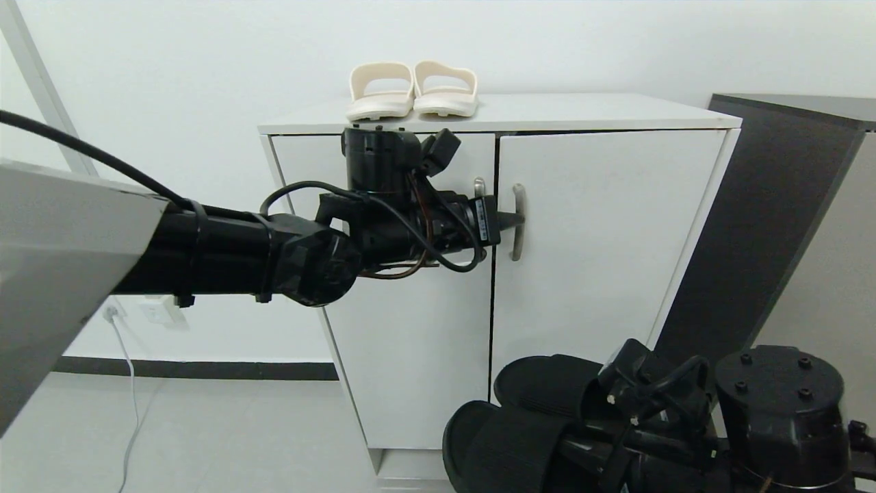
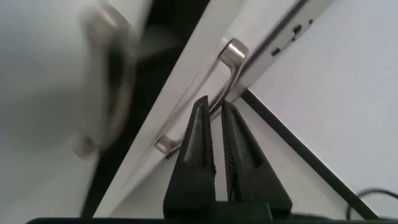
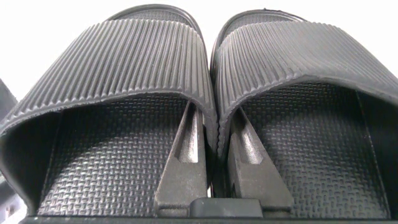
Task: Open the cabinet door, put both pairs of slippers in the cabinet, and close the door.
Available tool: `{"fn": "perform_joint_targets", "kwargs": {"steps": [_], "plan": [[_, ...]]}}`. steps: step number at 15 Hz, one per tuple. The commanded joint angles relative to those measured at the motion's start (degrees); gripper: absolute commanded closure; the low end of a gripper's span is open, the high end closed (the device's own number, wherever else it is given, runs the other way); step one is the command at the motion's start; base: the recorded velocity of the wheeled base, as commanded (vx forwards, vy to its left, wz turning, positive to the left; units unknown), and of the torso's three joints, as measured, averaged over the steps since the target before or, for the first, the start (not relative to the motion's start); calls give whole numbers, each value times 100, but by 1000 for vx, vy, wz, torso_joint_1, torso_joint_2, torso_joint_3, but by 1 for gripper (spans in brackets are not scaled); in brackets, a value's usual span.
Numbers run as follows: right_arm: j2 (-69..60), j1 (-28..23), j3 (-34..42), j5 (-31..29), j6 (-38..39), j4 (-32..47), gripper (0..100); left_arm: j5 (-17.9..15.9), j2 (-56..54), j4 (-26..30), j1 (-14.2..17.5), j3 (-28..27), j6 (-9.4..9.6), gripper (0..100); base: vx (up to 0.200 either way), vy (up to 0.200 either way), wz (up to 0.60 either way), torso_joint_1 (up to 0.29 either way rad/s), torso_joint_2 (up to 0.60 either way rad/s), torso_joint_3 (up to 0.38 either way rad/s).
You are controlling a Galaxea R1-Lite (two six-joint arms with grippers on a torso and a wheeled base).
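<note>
Right wrist view: right gripper pinches black slippers.

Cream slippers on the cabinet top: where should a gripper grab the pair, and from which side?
Probably pinch the two adjoining inner walls of the cream slippers, one finger inside each, coming in level from the front. They sit side by side, touching, near the front edge of the cabinet top, straps arching open toward the robot. The right gripper holds the black slippers that way.

Bright, even room light; faint shadows under the cream slippers at 12 o'clock and the lip of the cabinet; left door's handle at 10 o'clock blurred in the left wrist view
</note>
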Motion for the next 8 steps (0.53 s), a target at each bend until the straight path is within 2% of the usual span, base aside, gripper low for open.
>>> {"fn": "perform_joint_targets", "kwargs": {"steps": [1, 5, 8], "plan": [[-57, 11, 35, -4, -11, -5, 100, 3, -494, -96, -70, 437, 4, 100, 0, 0, 0, 0, 0, 0], [-39, 29, 53, 5, -20, -5, 100, -5, -987, -113, -61, 974, 4, 100, 0, 0, 0, 0, 0, 0], [-39, 29, 61, 5, -82, -5, 100, -5, -987, -219, 141, 965, -5, 100, 0, 0, 0, 0, 0, 0]]}}
